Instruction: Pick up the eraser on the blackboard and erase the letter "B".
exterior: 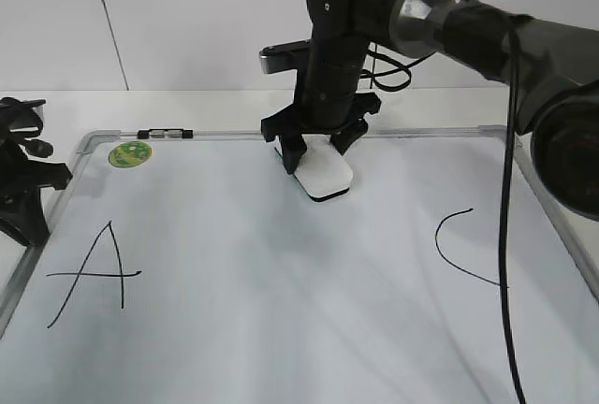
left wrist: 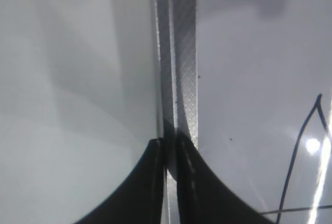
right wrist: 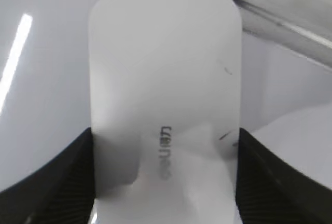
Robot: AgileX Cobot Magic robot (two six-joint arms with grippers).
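The white eraser (exterior: 325,172) (right wrist: 163,68) is near the top edge of the blackboard (exterior: 281,310), its dark base facing the surface. My right gripper (exterior: 318,151) (right wrist: 166,182) reaches down from above and is shut on the eraser, one black finger (right wrist: 67,177) pressed on each long side. Whether the eraser rests on the board or hangs just above it I cannot tell. The letter "B" is out of view; the board between "A" (exterior: 98,273) and "C" (exterior: 459,245) is blank. My left gripper (exterior: 23,189) (left wrist: 170,141) is shut and empty over the board's left frame (left wrist: 181,53).
A round green magnet (exterior: 129,153) and a marker pen (exterior: 165,133) lie at the board's top left. The grey frame (exterior: 421,133) runs just behind the eraser. The right arm's cable (exterior: 508,236) hangs across the "C".
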